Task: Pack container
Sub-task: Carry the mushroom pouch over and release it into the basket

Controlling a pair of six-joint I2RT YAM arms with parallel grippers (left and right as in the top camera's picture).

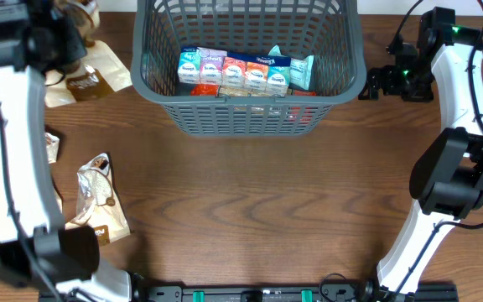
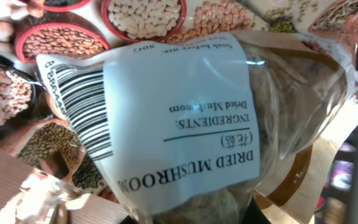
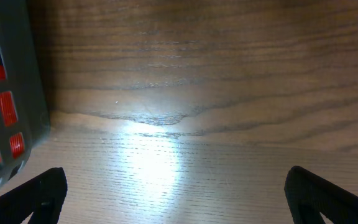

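Found the wooden table (image 1: 250, 193) bare beneath the right claw (image 3: 176, 186), with that claw's own lamp glare falling just ahead of its fingers. Found the container (image 1: 250, 98) just to the left of the right claw, near it but not touching, its slotted wall filling the left edge of the wrist view. Judged this a waiting post: close enough to steady the basket, yet clear of the open top. Recorded the right claw as spread wide, fingertips at opposite lower corners of its view, gripping nothing. Located the left claw (image 1: 61, 40) well off to the container's left, holding a dried mushroom pouch (image 2: 185, 124) high above the table, which fills its camera almost edge to edge. Recorded this claw as having hold of the pouch; cannot tell how far it is spread. Judged the step in hand as a carry of that pouch for loading. Noted two loose packets (image 1: 99, 197) lying on the table on the near side of the left claw, well apart from it, presumably awaiting their turn. Noted a row of snack boxes (image 1: 241, 71) already standing inside the container, over red packets visible through the slots.
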